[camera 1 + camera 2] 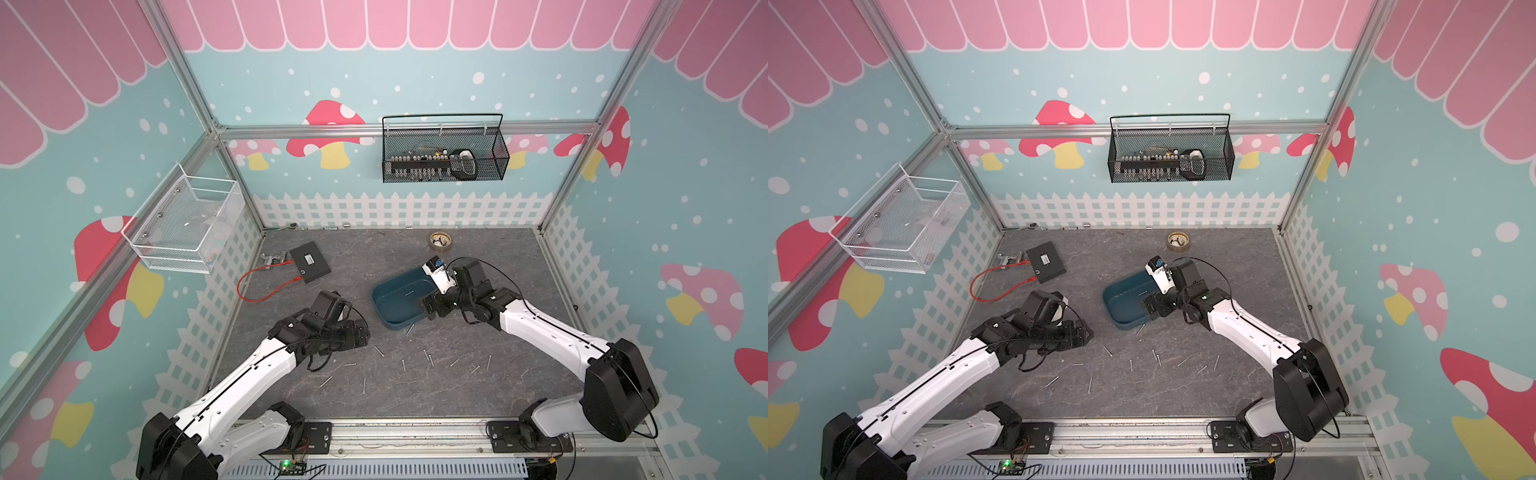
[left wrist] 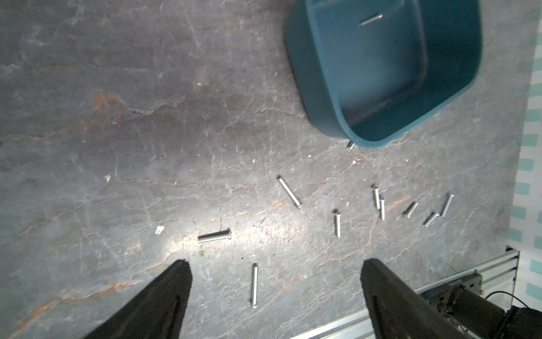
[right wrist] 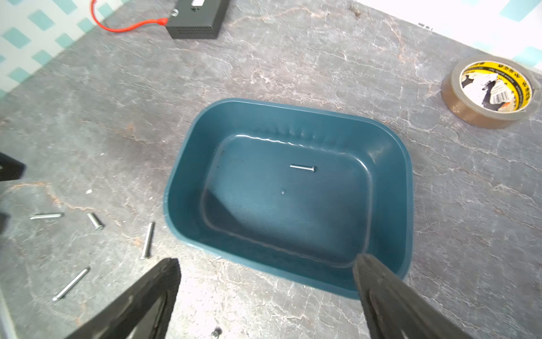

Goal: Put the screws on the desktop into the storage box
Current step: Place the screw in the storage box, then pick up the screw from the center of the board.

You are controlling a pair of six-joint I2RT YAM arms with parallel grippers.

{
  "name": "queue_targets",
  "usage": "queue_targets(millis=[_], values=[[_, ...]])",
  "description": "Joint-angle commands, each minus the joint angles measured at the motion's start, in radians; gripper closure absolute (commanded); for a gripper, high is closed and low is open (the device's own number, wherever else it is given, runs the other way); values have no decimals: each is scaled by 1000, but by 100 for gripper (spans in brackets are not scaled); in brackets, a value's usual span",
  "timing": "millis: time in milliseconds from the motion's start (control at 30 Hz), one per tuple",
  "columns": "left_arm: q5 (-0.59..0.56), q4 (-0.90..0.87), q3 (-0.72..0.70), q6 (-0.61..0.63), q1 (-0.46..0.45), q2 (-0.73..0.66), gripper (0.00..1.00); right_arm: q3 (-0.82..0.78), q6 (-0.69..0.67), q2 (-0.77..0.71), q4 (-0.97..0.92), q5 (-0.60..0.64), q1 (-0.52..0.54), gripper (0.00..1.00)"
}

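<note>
**Deposit stage, with the next pick in preparation.** In both top views the storage box (image 1: 380, 303) stood near the middle of the surface (image 1: 374, 249). A single screw (image 3: 303, 168) lay flat on its floor. The right pincer (image 3: 267, 259) hung over the rim at about 4 o'clock of the box, spread wide and holding nothing.

The other screws (image 1: 403, 365), about eleven, lay scattered on the surface at 6 o'clock of the box. All were apart from it except one (image 1: 410, 329), which lay just beside the near wall.

The left pincer (image 2: 275, 262), at 8 o'clock of the box, was likewise spread and empty, poised above the scatter. In the left wrist view one screw (image 2: 254, 284) lay between its fingers (image 2: 164, 299), shaft crosswise to the closing line.

**Judged procedure.**
- The right arm would best rise clear of the rim before swinging away, since the light tub would probably slide if clipped.
- The left pincer would best descend straight onto the framed screw, tips brushing the surface, and close slowly on mid-shaft, because thin pins roll readily.
- The two touching screws (image 2: 378, 202) were better taken singly.
- The one beside the wall was better left until last and approached along the wall.
- Release was best made low inside the box to prevent bounce-out, with the arms taking turns there.
</note>
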Motion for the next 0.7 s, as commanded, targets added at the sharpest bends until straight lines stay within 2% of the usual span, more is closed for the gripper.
queue_targets(millis=[0, 167, 400, 667], values=[[-14, -94, 14, -24, -1, 19, 10, -33, 9, -45, 23, -26, 4, 1], [-54, -172, 26, -30, -1, 81, 16, -66, 7, -94, 26, -35, 4, 2], [-72, -260, 61, 36, 2, 175, 19, -115, 13, -148, 52, -50, 4, 2], [-14, -212, 57, 48, 2, 216, 25, -160, 18, -173, 76, -55, 2, 3]])
